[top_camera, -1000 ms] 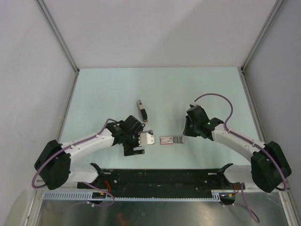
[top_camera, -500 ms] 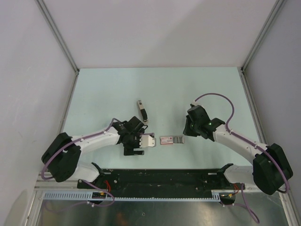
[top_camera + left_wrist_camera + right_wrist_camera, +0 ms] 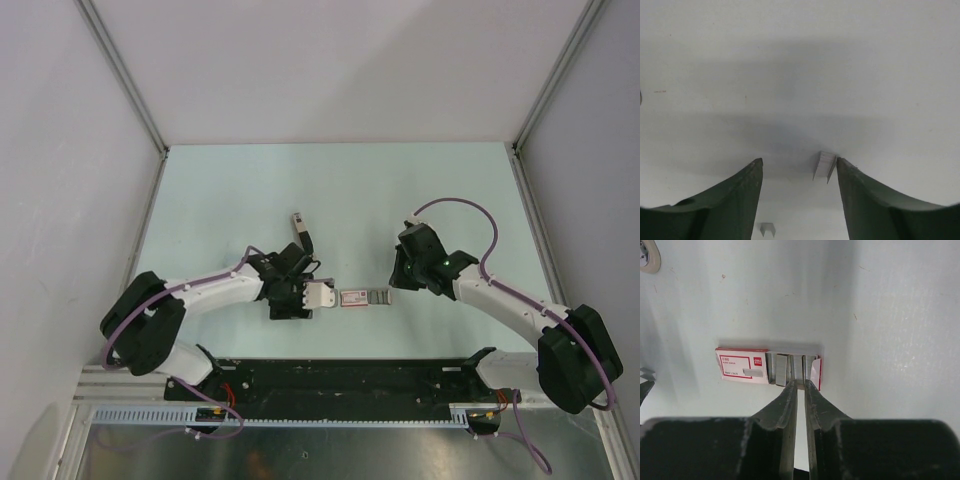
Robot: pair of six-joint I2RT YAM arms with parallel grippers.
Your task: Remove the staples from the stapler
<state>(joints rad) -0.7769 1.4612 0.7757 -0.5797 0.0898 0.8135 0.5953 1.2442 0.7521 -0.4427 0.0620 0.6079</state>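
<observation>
box: open, staple strips inside | left hand: released, astride staples | right hand: clenched at box edge

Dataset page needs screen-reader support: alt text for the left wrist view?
A short strip of staples lies on the pale table between the left tool's parted dark fingers, close against one of them. A smaller staple piece lies nearer the camera, low in the picture.

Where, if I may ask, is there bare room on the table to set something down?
The far half of the table, beyond the stapler, is bare. The near middle is crowded: left gripper, staple box and right gripper sit in one row, with staples by the left gripper.
</observation>
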